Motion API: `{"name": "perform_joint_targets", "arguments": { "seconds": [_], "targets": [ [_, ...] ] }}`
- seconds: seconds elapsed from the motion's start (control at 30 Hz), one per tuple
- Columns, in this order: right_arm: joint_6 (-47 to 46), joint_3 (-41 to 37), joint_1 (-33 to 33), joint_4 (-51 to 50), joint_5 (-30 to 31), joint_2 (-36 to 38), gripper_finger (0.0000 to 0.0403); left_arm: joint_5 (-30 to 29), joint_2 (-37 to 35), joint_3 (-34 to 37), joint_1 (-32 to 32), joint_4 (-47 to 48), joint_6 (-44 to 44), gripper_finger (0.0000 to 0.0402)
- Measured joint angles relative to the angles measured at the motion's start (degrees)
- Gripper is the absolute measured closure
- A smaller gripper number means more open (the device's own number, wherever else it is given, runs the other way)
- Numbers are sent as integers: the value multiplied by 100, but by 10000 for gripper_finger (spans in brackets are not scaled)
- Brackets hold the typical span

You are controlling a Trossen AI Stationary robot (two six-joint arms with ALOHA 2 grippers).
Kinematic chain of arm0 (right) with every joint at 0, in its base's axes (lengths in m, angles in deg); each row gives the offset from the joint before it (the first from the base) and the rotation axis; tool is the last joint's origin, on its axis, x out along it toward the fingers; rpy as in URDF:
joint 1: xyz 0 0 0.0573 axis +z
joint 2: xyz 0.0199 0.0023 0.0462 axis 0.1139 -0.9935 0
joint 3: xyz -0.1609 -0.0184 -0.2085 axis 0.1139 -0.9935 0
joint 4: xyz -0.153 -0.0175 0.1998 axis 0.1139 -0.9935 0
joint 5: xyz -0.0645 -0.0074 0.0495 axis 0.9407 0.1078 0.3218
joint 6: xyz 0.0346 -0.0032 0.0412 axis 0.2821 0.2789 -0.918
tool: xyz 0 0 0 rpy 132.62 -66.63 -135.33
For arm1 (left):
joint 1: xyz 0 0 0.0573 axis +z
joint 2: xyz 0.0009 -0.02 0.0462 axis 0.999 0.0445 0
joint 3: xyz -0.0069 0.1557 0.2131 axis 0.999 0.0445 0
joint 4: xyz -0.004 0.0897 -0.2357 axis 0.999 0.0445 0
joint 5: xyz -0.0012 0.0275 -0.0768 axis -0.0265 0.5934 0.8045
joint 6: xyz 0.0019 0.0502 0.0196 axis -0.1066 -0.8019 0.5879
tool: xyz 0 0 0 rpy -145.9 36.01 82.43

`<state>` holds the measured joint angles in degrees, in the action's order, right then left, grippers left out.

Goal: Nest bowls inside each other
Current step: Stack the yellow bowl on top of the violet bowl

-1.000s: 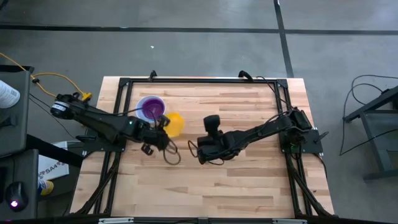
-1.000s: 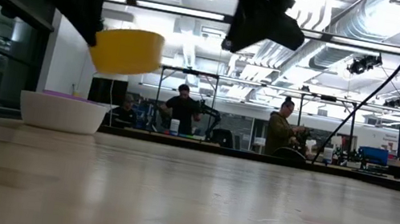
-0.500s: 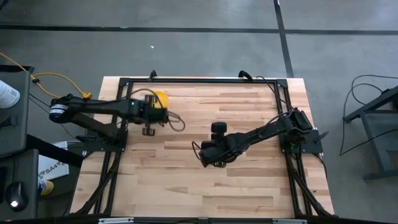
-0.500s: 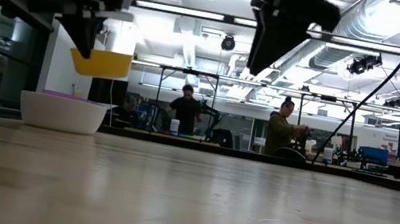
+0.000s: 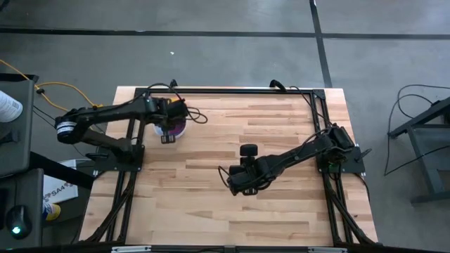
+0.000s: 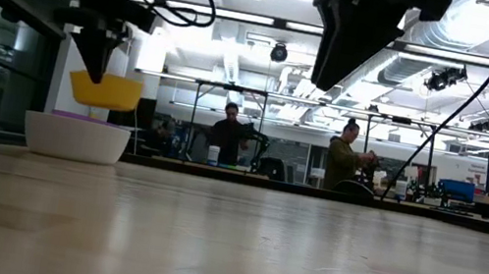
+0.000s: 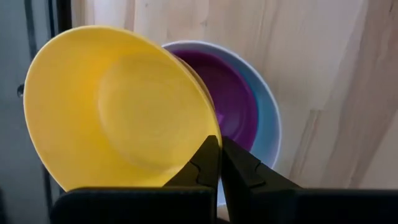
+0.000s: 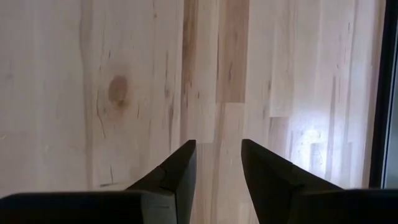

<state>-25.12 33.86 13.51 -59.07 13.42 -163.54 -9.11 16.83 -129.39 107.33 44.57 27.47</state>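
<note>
A white bowl (image 6: 75,138) rests on its base at the table's far left, with a purple bowl (image 7: 231,99) nested inside it (image 5: 174,128). Only the purple rim shows above the white one in the low view. My left gripper (image 7: 219,142) is shut on a yellow bowl (image 6: 105,91), which hangs right above that stack. In the high view the left arm (image 5: 167,112) hides the yellow bowl. My right gripper (image 8: 217,148) stands open over bare wood near the table's middle (image 5: 240,176), with nothing between its fingers. My left gripper pinches the yellow bowl's rim (image 7: 210,132), one finger inside the bowl and one outside. The fingers (image 6: 98,58) come from above, pointing steeply down. The bowl hangs below them with its mouth up, about level, clear of the white bowl's rim (image 7: 271,124).
A black metal frame (image 5: 225,91) runs around the table's edges, close behind the bowl stack. Loose cables (image 5: 193,116) trail from the left arm. Bare wood lies between the two arms. People stand in the room far beyond the table (image 6: 225,134).
My left gripper has swung with the yellow bowl from left of the table's middle toward the far left edge. It now stands over the white and purple bowls. The bowl has come from tilted to about level and hangs lower. My right gripper has rolled and drifted slightly toward the near edge.
</note>
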Motion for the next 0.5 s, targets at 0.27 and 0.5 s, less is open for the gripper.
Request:
{"name": "perform_joint_targets", "arguments": {
  "seconds": [0.27, 0.5],
  "targets": [
    [-24, 0, 22, 3, -77, 0, 282, 659, 1, 2, 234, -106, -89, 401],
    [-26, 0, 22, 4, -90, 0, 282, 693, 0, 211, 225, -107, -63, 401]
  ]
}}
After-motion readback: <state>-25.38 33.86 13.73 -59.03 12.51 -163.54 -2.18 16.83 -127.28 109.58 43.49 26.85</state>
